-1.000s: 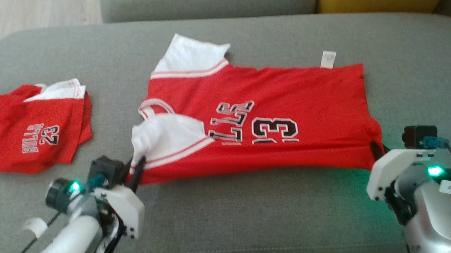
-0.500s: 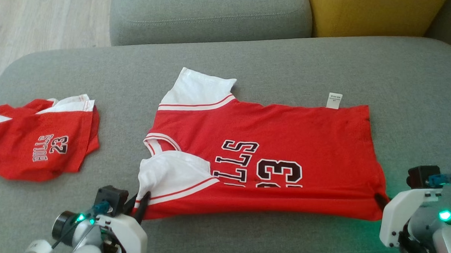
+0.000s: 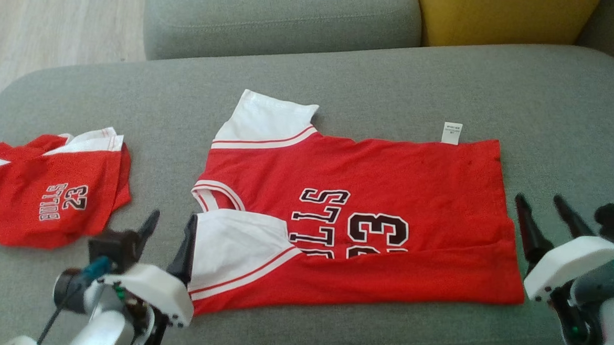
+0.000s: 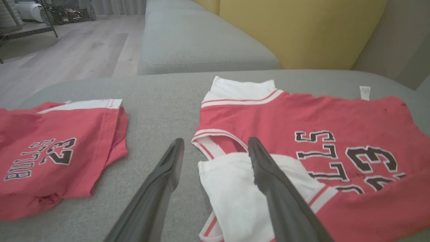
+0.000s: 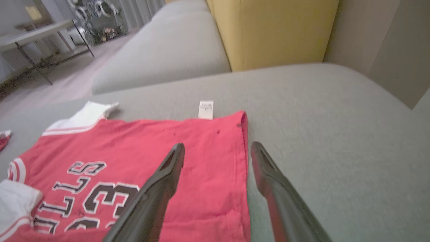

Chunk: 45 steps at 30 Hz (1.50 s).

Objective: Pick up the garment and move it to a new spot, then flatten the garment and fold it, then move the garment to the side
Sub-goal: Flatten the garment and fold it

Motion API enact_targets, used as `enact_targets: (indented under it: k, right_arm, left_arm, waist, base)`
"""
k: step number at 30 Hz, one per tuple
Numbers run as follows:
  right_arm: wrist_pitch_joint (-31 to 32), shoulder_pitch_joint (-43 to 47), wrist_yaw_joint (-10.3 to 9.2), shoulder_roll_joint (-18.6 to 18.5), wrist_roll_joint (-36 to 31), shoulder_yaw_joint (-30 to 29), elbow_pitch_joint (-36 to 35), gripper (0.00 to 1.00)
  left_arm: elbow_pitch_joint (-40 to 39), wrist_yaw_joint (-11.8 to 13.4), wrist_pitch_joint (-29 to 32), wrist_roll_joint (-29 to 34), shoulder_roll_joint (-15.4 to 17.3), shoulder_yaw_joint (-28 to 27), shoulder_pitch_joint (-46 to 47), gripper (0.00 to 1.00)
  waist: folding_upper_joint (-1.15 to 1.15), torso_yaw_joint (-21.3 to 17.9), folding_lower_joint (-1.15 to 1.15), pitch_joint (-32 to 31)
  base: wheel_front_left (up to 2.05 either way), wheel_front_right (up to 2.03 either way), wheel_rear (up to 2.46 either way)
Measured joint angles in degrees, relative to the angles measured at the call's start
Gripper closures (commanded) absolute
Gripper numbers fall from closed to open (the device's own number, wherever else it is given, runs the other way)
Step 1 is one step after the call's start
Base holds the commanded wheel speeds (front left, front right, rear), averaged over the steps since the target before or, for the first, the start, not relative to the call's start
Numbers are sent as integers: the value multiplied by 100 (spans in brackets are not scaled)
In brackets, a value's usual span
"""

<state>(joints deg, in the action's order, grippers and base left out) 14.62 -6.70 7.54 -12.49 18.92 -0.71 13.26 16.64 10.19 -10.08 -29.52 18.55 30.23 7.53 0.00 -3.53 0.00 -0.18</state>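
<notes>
Garment [image 3: 358, 196], a red jersey shirt printed "BULLS 23" in black and white, lies spread on the grey sofa seat [image 3: 344, 69], its collar toward the robot's left and its hem toward the right. Its near long edge is folded up over the front, so the lower parts of the letters and numbers are covered. The near white sleeve [image 3: 234, 247] lies turned in on the red body, while the far white sleeve [image 3: 268, 118] sticks out flat on the seat. A small white care label [image 3: 451, 133] pokes out from the far edge near the hem.

The left gripper [image 3: 174, 218] sits at the collar end, its jaws released and parted, grasping nothing. In the left wrist view this gripper [image 4: 215, 141] has one finger over bare seat and the other over the near sleeve; whether that finger touches the cloth I cannot tell.

The right gripper [image 3: 538, 199] is just beside the hem, jaws likewise released and holding nothing. In the right wrist view it [image 5: 217, 145] straddles the hem edge, one finger above red fabric, the other above grey seat.

A second red garment [image 3: 48, 196] with the same print lies folded well apart at the seat's left end. A yellow cushion [image 3: 504, 17] stands behind, and wooden floor [image 3: 42, 16] shows at the far left.
</notes>
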Motion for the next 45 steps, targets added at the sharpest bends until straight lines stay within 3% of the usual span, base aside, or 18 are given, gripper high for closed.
enact_targets:
  k: [6, 12, 17, 22, 27, 32, 45]
  right_arm:
    - [-1039, -49, 0, 390, -330, -146, -254, 0]
    - [-1368, -615, 0, 621, -720, 31, -259, 0]
    - [-1417, -1163, 0, 722, -951, 267, -191, 0]
    - [-1429, -1590, 0, 797, -1044, 555, -103, 0]
    - [-1490, -1987, 0, 822, -1044, 790, -57, 0]
    - [-1555, -2251, 0, 843, -1043, 1025, -22, 0]
    - [-1775, -2666, 0, 901, -824, 1588, -62, 0]
  left_arm:
    - [-428, 94, -323, -42, -113, -325, 235, 0]
    - [-401, -29, -216, 136, -30, -301, 914, 0]
    - [-62, -405, 321, 241, 238, -201, 1857, 0]
    - [461, -1207, 1133, 141, 519, -9, 2770, 0]
    - [1018, -1601, 1808, -71, 792, 59, 3529, 0]
    - [1640, -1710, 2469, -249, 1020, 113, 4249, 0]
    - [2814, -1734, 2898, -201, 1361, 476, 5189, 0]
  waist:
    - [0, -65, 0, 245]
    - [0, -203, 0, 718]
    - [0, -419, 0, 1152]
    - [0, -727, 0, 1537]
    - [0, -1066, 0, 1846]
    - [0, -1353, 0, 2133]
    - [0, -1928, 1, 2727]
  base:
    - [0, 0, 0]
    - [0, 0, 0]
    - [0, 0, 0]
    - [0, 0, 0]
    - [0, 0, 0]
    - [0, 0, 0]
    - [0, 0, 0]
